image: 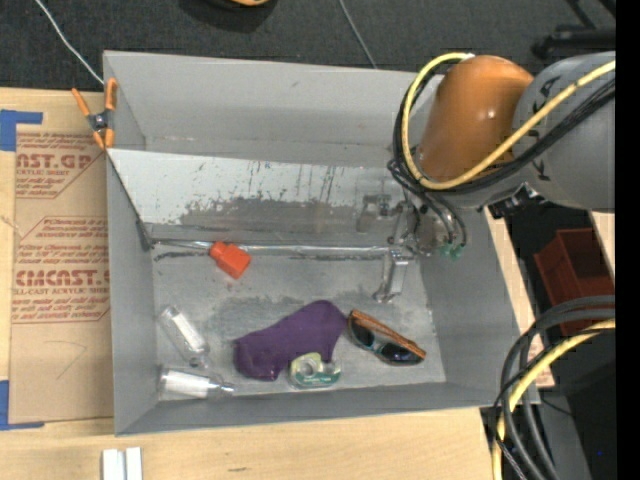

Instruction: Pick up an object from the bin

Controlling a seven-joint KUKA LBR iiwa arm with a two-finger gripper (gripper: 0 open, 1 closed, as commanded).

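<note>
My gripper (386, 290) hangs low at the right side of the bin, just above the floor. A pair of dark sunglasses with an orange-brown frame (386, 338) lies a short way below and in front of it, not touching it. A crumpled purple cloth (288, 341) lies to the left of the sunglasses. A small green and white tape dispenser (315, 371) rests against the cloth's front edge. I see nothing held in the gripper.
An orange block (231, 259) lies at the middle left of the bin. Two clear plastic tubes (183, 330) (192, 383) lie in the front left corner. The arm with its orange cover and yellow cables stands over the bin's right wall.
</note>
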